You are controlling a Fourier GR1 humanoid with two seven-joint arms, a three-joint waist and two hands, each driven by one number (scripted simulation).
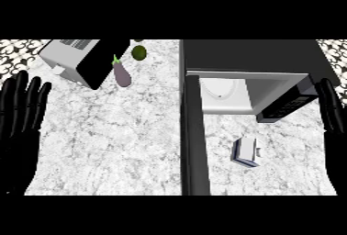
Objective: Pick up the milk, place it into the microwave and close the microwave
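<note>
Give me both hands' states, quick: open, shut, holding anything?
Left hand: open, fingers straight, holding nothing, at the left edge.
Right hand: open, fingers straight, holding nothing, at the right edge.

No legible text or labels anywhere

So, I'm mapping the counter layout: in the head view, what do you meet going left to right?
Left hand → toaster → eggplant → open microwave door → milk carton → right hand.
</note>
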